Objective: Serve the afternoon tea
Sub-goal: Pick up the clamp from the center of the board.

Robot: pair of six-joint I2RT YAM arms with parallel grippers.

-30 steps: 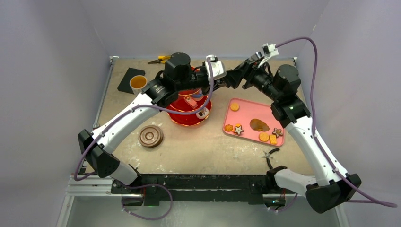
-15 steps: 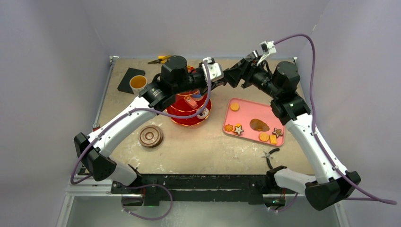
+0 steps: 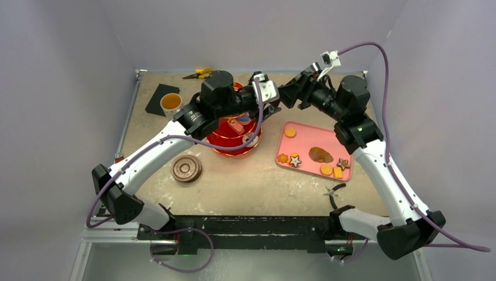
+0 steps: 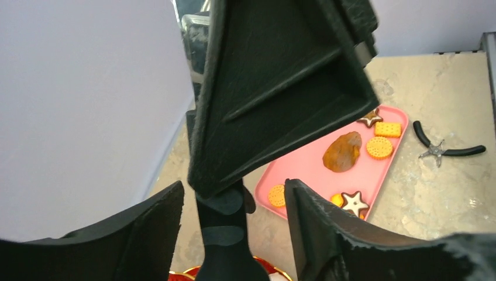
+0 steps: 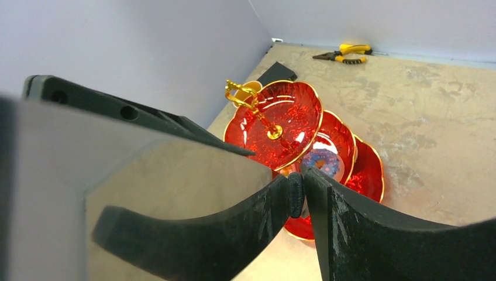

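Note:
The red three-tier stand [image 3: 233, 139] with gold rims stands mid-table, and the right wrist view [image 5: 286, 111] shows a doughnut [image 5: 323, 161] on its middle tier. My right gripper [image 3: 282, 98] hovers just right of the stand's top. It is shut [image 5: 301, 194] on the end of the black tongs [image 5: 295, 196]. My left gripper [image 3: 271, 107] faces it, open [image 4: 234, 225], with the tongs' shaft [image 4: 225, 234] between its jaws and untouched. The white mug of tea [image 3: 170, 102] stands far left. Brown saucers [image 3: 186, 168] lie front left. The copper cup is out of view.
A pink tray [image 3: 305, 142] with biscuits and a brown pastry [image 3: 320, 154] lies to the right and also shows in the left wrist view [image 4: 304, 175]. Black pliers [image 3: 334, 192] lie near the front right. Yellow pliers [image 3: 199, 73] and a black mat [image 3: 159, 98] are at the back left.
The left arm has shifted slightly, bringing its gripper closer to the right gripper above the stand. The right gripper has edged a little left. Nothing on the table has moved.

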